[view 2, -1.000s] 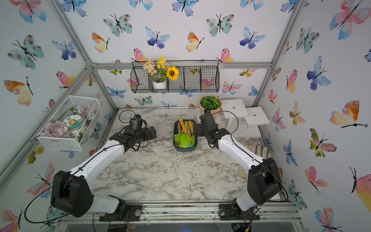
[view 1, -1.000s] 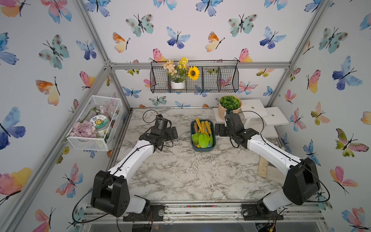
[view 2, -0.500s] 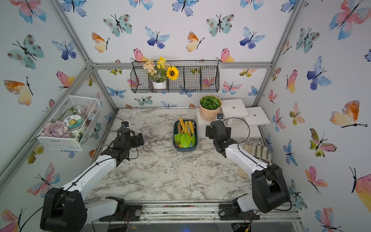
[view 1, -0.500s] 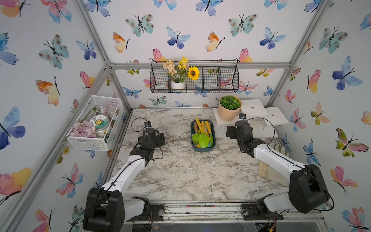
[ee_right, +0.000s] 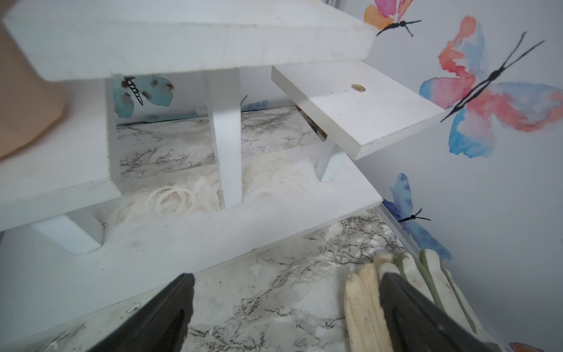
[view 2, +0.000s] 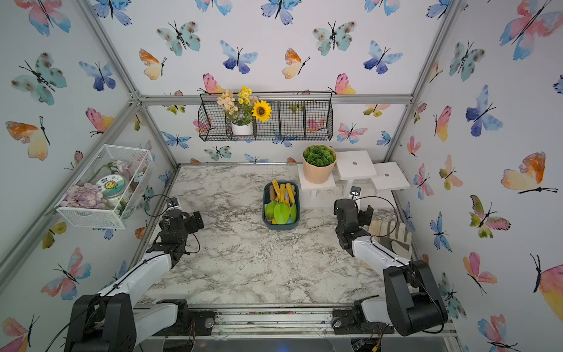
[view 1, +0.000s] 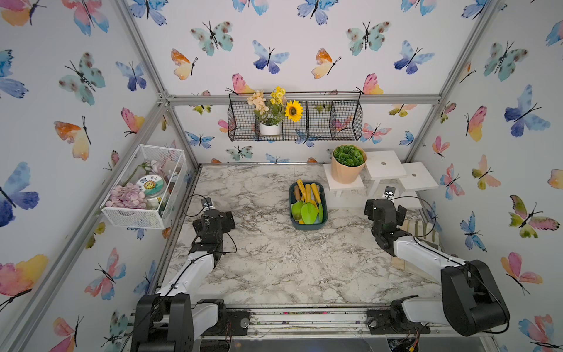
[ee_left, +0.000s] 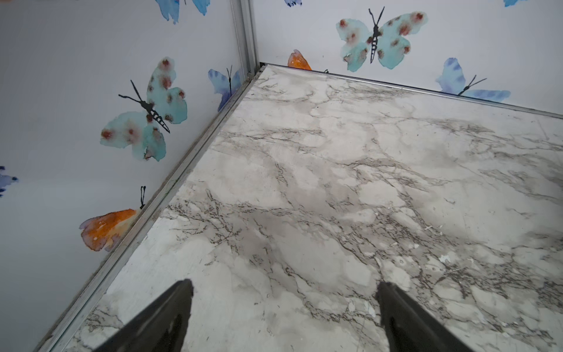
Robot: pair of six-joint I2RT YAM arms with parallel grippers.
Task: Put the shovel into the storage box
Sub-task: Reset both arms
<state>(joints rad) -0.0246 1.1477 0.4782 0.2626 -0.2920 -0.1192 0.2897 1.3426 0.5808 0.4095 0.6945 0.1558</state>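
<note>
The storage box [view 1: 307,227] [view 2: 280,227], a dark teal tray, sits on the marble table toward the back middle. Inside it lies a green-bladed shovel [view 1: 309,212] [view 2: 282,212] with a yellow handle, among other yellow-handled garden tools. My left gripper [view 1: 213,218] [ee_left: 285,286] hangs open over bare marble near the left wall, far left of the box. My right gripper [view 1: 384,210] [ee_right: 285,280] is open too, off to the right of the box, in front of the white stand. Neither holds anything.
A white stepped stand [view 1: 385,164] [ee_right: 213,231] with a potted plant [view 1: 348,163] fills the back right corner. Cream gloves [view 1: 419,228] [ee_right: 365,304] lie by the right wall beside my right fingers. A white mesh basket [view 1: 143,186] and a black wire basket [view 1: 320,120] hang on the walls.
Both arms have drawn back from the storage box, the left toward the left wall and the right toward the stand. Both grippers stayed open.
</note>
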